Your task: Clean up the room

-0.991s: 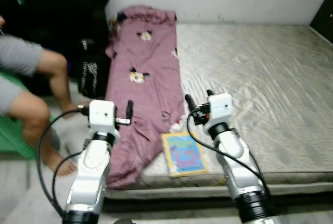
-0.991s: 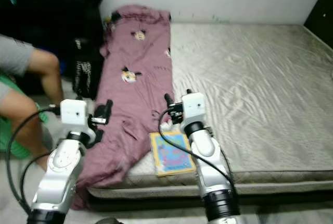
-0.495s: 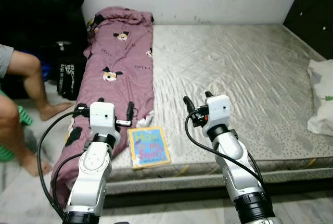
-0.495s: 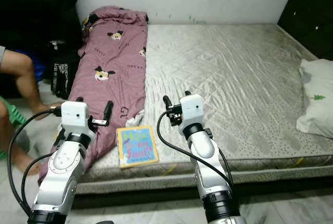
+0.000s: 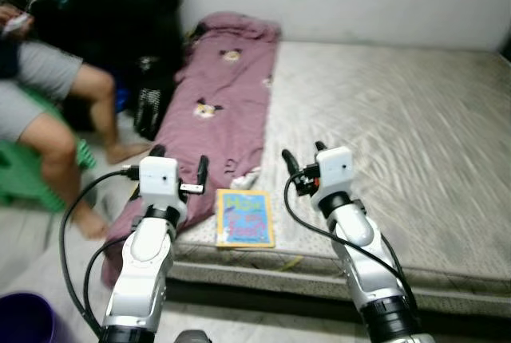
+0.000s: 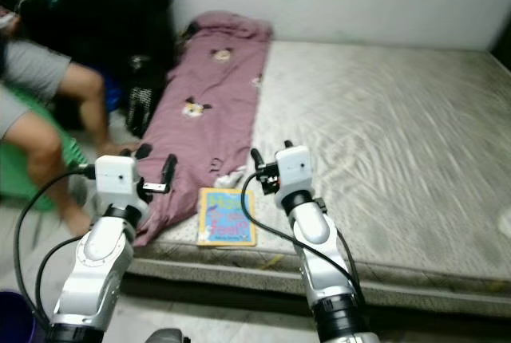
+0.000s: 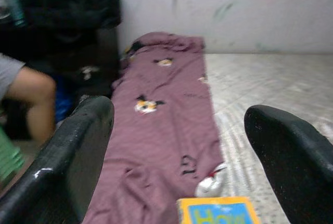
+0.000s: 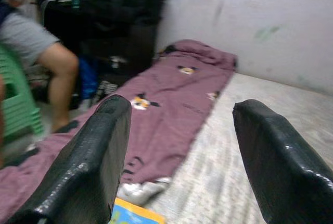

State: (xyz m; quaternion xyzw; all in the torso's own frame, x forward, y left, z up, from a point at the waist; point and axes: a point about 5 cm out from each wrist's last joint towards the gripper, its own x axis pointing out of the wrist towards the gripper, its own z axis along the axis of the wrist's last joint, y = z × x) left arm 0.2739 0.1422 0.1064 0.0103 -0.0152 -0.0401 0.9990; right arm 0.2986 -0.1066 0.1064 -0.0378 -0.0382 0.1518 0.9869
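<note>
Book (image 5: 245,218) on mattress (image 5: 399,136) edge, between and below both released, empty jaws, purple blanket (image 5: 219,112) beside.

Book (image 5: 244,217) on mattress (image 5: 383,120) front edge, beside blanket (image 5: 217,112) at left.

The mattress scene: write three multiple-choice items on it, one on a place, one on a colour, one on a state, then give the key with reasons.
1. Where does the book lie?
A. Near the mattress's front edge, beside the blanket
B. On the floor
C. Against the wall

2. What colour is the blanket?
A. Green
B. Purple-pink
C. White

3. How do the end effectors stand?
A. Both shut on the book
B. One open, one shut
C. Both open, holding nothing

Key: 1 A, the book rests on the mattress by its near edge. 2 B, the blanket is purple-pink with cartoon prints. 3 C, the left end effector and right end effector show spread fingers with nothing between.
</note>
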